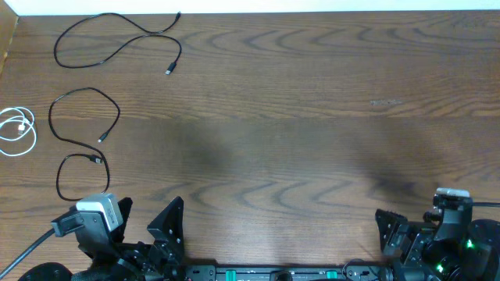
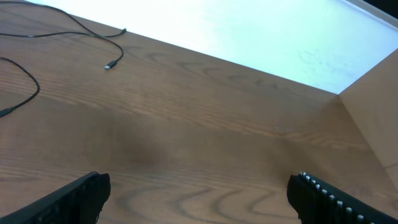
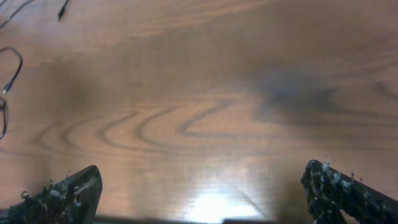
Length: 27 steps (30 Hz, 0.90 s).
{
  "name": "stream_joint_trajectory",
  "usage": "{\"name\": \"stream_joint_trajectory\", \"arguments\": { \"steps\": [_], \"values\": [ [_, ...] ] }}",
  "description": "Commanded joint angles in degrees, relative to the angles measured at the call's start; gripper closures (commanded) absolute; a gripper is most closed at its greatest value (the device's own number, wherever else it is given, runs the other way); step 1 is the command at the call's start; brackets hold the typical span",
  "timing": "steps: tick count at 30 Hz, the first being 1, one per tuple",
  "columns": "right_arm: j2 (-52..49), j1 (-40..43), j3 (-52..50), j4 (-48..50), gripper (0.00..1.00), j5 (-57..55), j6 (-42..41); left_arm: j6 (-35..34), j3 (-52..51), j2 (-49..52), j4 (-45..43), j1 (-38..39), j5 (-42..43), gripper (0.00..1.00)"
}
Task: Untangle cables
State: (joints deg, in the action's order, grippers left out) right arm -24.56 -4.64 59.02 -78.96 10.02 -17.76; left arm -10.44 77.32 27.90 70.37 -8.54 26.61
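Nearest to me, at my own edge of the table (image 1: 312,117), both tools sit well above the wood: my left gripper (image 1: 144,220) has its fingers spread wide with nothing between them, and its wrist view shows only bare grain in the gap (image 2: 199,193); my right gripper (image 1: 414,226) is spread just as wide and pinches nothing (image 3: 202,186). A thick black wire (image 1: 23,250) trails off my left base, and a small green light (image 1: 469,244) glows on my right one. The table is brown wood with bold, curving grain, a glare patch under my right wrist and two soft dark shadows across its middle. All the cables lie well to my left, laid out as separate loose loops and not knotted. Just beyond my left gripper is the nearest black cable (image 1: 60,176), an open loop; its two ends lie close to each other. The white cable (image 1: 17,129) is coiled at the left edge beside it. Farther off, near the back left corner, the second black cable (image 1: 144,33) sprawls in a long loop with its plug free. A white strip (image 1: 312,6) borders the far edge, and a wooden side panel (image 2: 373,106) rises at the table's end
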Motion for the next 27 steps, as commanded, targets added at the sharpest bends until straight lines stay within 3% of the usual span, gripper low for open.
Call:
{"name": "stream_joint_trajectory", "arguments": {
  "steps": [1, 6, 18, 27],
  "values": [
    [0.44, -0.31, -1.31, 3.02, 0.01, -4.79, 0.31, 0.76, -0.39, -0.02, -0.02, 0.15, -0.33, 0.04],
    [3.72, -0.28, -8.0, 13.64, 0.01, -4.74, 4.76, 0.76, -0.39, -0.02, -0.02, 0.15, -0.33, 0.04],
    [18.56, 1.4, -38.36, 51.91, 0.01, -4.79, 9.79, 0.76, -0.39, -0.02, -0.02, 0.15, -0.33, 0.04],
    [24.33, 1.84, -51.82, 66.6, 0.01, -4.96, 10.75, 0.76, -0.39, -0.02, -0.02, 0.15, -0.33, 0.04]
  ]
}}
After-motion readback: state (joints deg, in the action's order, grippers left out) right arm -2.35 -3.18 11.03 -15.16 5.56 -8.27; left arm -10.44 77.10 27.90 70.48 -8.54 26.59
